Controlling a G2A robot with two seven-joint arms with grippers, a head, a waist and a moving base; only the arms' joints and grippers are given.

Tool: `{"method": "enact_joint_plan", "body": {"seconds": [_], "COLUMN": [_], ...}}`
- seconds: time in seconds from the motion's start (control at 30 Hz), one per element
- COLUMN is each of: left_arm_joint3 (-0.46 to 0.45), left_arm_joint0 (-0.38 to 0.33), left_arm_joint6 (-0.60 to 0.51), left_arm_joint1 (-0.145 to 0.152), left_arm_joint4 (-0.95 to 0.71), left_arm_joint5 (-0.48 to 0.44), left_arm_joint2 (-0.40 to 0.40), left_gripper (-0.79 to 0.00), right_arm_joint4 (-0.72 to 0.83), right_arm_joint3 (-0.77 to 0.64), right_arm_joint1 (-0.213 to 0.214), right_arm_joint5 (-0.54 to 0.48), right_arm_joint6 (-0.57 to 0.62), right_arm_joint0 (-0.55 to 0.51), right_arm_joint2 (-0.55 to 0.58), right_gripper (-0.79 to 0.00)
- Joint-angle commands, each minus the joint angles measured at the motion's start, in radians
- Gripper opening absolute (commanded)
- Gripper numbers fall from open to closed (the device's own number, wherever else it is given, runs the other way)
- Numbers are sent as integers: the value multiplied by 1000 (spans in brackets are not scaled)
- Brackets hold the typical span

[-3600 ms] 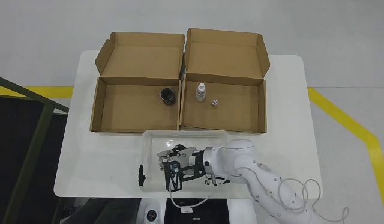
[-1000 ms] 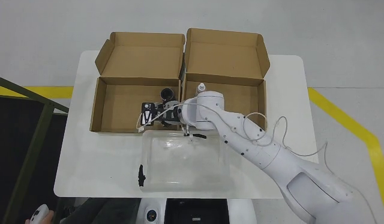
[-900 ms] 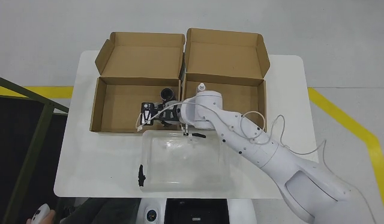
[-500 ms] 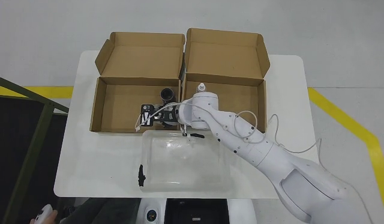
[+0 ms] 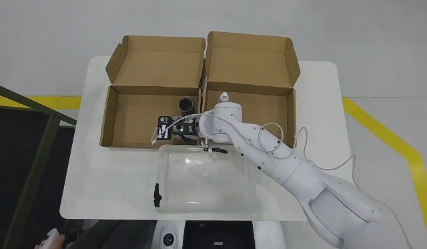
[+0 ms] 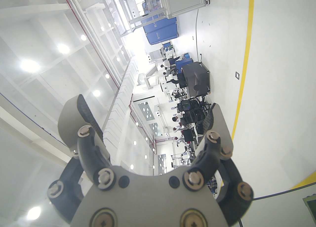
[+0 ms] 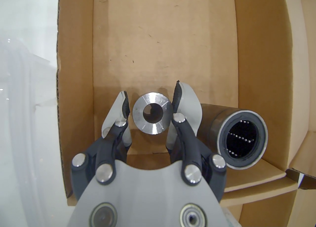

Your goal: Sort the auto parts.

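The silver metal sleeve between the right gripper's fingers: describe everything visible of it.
The silver metal sleeve is a thick-walled cylinder of bright machined metal with a round central bore, its flat end face toward the right wrist camera. It is inside a cardboard box, between the open fingers of the right gripper, with a thin gap on one side. One finger stands between it and a dark bearing.

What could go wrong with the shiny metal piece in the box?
1. The silver sleeve sits right beside the dark bearing in the left box. Both are round, so a nudge from the right gripper might set one rolling.
2. The gripper is low inside the box, near the wall next to the clear tray. On the way out it could catch that wall and drag the box.
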Motion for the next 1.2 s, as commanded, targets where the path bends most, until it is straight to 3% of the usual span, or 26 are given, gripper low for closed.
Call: {"method": "enact_joint_plan", "body": {"seconds": [0.0, 0.33, 0.53, 1.17], "left_arm_joint3": [0, 0, 0, 0], "left_arm_joint0": [0, 0, 0, 0], "left_arm_joint6": [0, 0, 0, 0], "left_arm_joint1": [0, 0, 0, 0], "left_arm_joint4": [0, 0, 0, 0], "left_arm_joint5": [0, 0, 0, 0], "left_arm_joint2": [0, 0, 0, 0], "left_gripper": [0, 0, 0, 0], "right_arm_joint4": [-4, -16, -38, -91], "right_arm_joint3": [-19, -188, -329, -789], "right_arm_joint1": [1, 20, 53, 196], "right_arm_joint5": [-3, -16, -17, -101], "right_arm_joint6": [-9, -38, -43, -120], "right_arm_joint0": [-2, -25, -99, -594], "right_arm_joint2": [7, 84, 169, 608], "right_gripper": [-462, -428, -419, -400]}}
